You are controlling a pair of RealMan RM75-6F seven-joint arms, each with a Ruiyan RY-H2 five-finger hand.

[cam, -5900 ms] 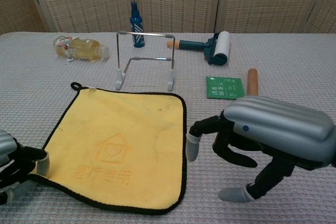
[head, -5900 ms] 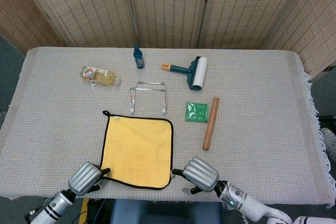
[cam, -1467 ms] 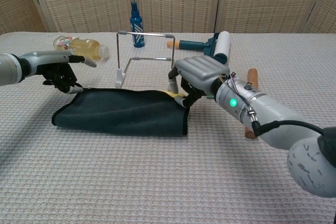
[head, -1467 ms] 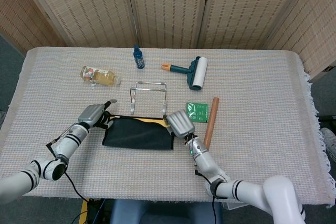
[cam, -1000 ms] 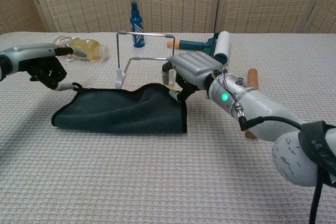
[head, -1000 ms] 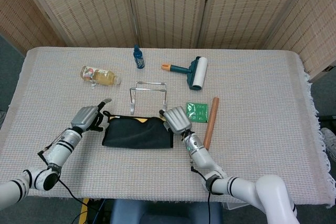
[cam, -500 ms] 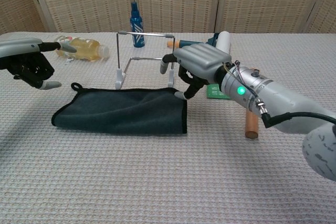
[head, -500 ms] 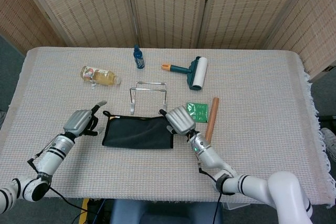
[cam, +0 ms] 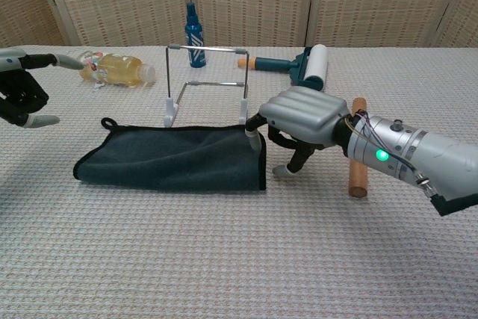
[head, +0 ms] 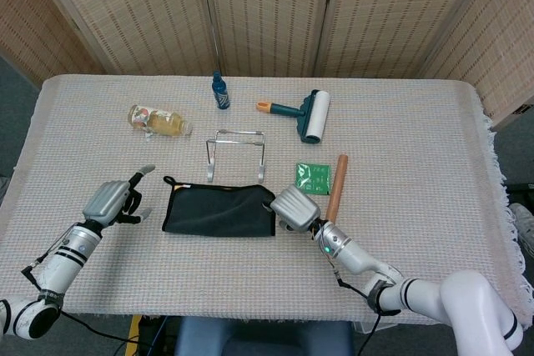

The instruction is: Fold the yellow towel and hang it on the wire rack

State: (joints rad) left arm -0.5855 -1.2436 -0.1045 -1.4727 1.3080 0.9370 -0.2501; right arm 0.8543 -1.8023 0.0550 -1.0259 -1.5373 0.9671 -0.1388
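1. Near the middle of the table, my right hand [cam: 302,121] held nothing, fingers spread beside the folded towel [cam: 172,158].
2. My left hand [head: 113,200] hung empty, open, well left.
3. Behind the towel stood the wire rack [cam: 207,84], bare.

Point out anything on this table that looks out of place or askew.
The drink bottle lies on its side behind the wire rack instead of standing. The folded towel shows only its dark underside, its yellow face hidden inside. Nothing looks spilled or damaged.

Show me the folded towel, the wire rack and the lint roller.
folded towel [head: 219,209], head view, middle of the dark top layer
wire rack [cam: 207,48], chest view, top bar
lint roller [head: 317,116], head view, white roll
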